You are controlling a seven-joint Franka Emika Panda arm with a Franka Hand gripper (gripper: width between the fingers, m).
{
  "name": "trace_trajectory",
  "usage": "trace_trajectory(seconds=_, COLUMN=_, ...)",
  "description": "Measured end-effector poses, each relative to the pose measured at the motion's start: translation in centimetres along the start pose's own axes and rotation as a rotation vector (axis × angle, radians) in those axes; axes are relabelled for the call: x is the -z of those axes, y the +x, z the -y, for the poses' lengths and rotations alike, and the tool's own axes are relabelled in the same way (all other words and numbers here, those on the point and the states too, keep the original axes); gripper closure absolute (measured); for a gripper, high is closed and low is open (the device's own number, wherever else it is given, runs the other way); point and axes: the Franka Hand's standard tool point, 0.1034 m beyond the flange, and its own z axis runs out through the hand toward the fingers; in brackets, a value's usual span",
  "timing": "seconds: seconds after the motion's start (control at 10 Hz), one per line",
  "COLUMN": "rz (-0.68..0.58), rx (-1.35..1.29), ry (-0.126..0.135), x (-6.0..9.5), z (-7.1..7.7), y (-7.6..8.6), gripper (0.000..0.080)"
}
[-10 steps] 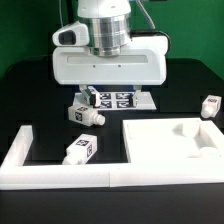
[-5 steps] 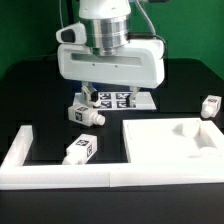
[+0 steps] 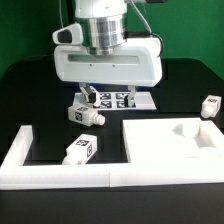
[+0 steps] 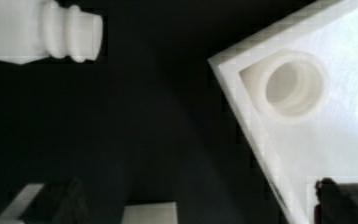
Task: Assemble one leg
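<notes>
Several stubby white legs with tags lie on the black table. One leg [image 3: 87,116] lies behind and left of my gripper [image 3: 110,94], another [image 3: 80,149] sits by the white fence, and a third [image 3: 210,107] is at the exterior view's right. My gripper hangs above the table, open and empty. In the wrist view my gripper [image 4: 197,200] shows dark fingers [image 4: 59,200] spread wide with nothing between them. There, a leg's ribbed end [image 4: 51,30] and the large panel's round socket [image 4: 293,84] are in sight.
The large flat white panel [image 3: 160,150] with a raised rim lies at the front right. The marker board [image 3: 122,99] lies behind my hand. A white L-shaped fence [image 3: 20,158] runs along the front and left. A blurred pale patch [image 4: 167,212] shows between the fingers.
My hand has tilted and shifted slightly. The legs and the panel have not moved.
</notes>
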Motion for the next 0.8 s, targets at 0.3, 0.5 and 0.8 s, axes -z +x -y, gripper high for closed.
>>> trace_trajectory(seconds=0.3, rz=0.017, rx=-0.478, ry=0.022, x=-0.30, z=-0.24, y=-0.61, gripper=0.0151)
trace_trajectory(seconds=0.5, rz=0.018, rx=-0.591, ry=0.046, x=-0.31, z=0.11, y=-0.55, gripper=0.0151)
trace_trajectory(seconds=0.8, rz=0.019, rx=-0.595, ry=0.046, x=-0.34, z=0.20, y=-0.61, gripper=0.0151)
